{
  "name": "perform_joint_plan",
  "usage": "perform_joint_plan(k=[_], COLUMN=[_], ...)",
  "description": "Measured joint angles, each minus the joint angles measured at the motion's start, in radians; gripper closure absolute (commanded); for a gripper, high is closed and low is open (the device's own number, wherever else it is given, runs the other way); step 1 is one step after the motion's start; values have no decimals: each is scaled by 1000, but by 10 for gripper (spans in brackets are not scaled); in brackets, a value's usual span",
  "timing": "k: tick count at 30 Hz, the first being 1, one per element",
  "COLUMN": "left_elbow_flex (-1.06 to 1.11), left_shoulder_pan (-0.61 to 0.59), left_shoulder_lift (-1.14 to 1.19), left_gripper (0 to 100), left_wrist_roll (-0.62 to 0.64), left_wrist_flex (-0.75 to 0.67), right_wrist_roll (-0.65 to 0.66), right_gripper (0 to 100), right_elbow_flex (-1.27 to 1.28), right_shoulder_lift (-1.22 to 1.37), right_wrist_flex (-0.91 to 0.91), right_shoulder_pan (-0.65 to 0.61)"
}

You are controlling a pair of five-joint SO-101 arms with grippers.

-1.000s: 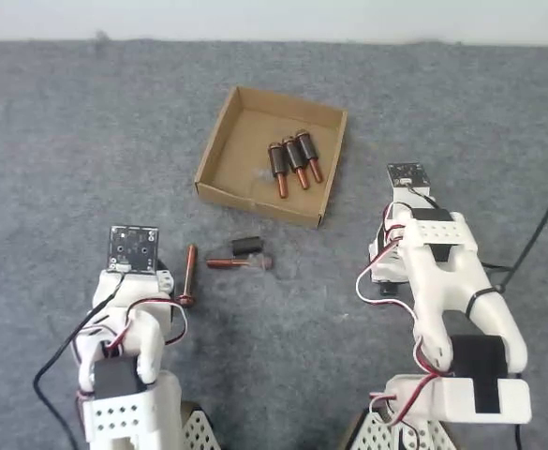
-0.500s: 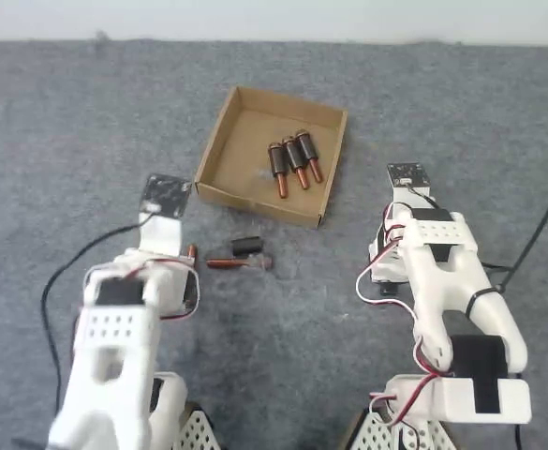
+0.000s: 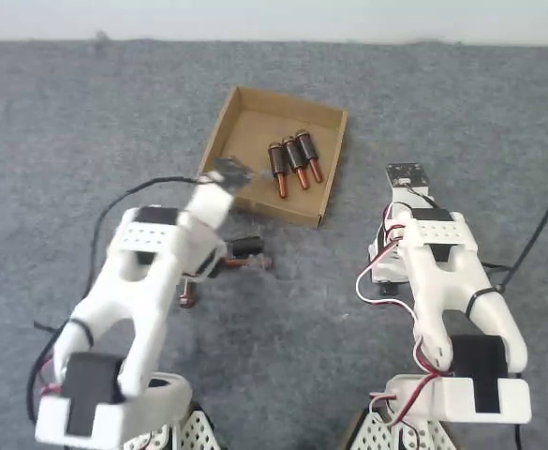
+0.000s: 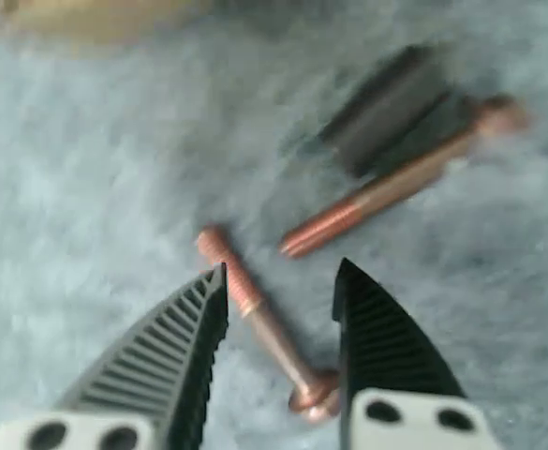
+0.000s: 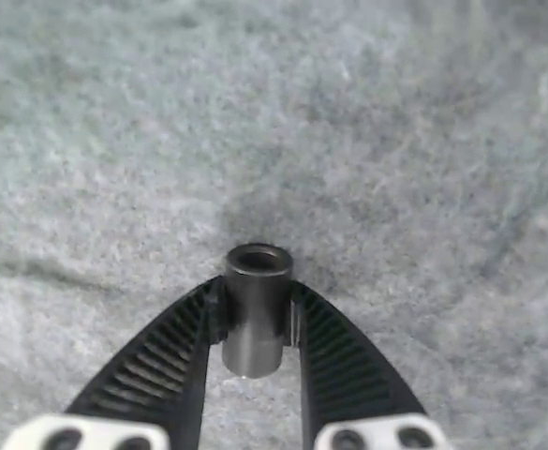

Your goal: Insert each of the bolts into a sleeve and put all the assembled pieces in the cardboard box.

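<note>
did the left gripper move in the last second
Yes. The left gripper has swung forward toward the cardboard box and now hangs open over a loose bolt.

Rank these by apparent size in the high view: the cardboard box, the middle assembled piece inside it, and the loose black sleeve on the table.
Largest: cardboard box.
Next: middle assembled piece.
Smallest: loose black sleeve.

Grey table w/ box, 2 bolts (loose), sleeve.
</note>
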Motion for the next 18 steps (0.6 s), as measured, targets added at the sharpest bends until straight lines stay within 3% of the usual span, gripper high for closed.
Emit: perform_joint_plan(k=[4,9,18], left_elbow_flex=[-17,-120,-342], left_shoulder_pan=[97,130,193], left_shoulder_lift=[11,61,315], left_gripper=[819,819,819], left_wrist_roll=[-84,-121,-196], left_wrist_flex=[-3,2,153], right_wrist_roll=[6,6,8], right_gripper=[991,991,991], right_elbow_flex=[0,0,0], right_shoulder_lift=[0,0,0], right_wrist_flex=[0,0,-5], right_shoulder_pan=[0,0,0])
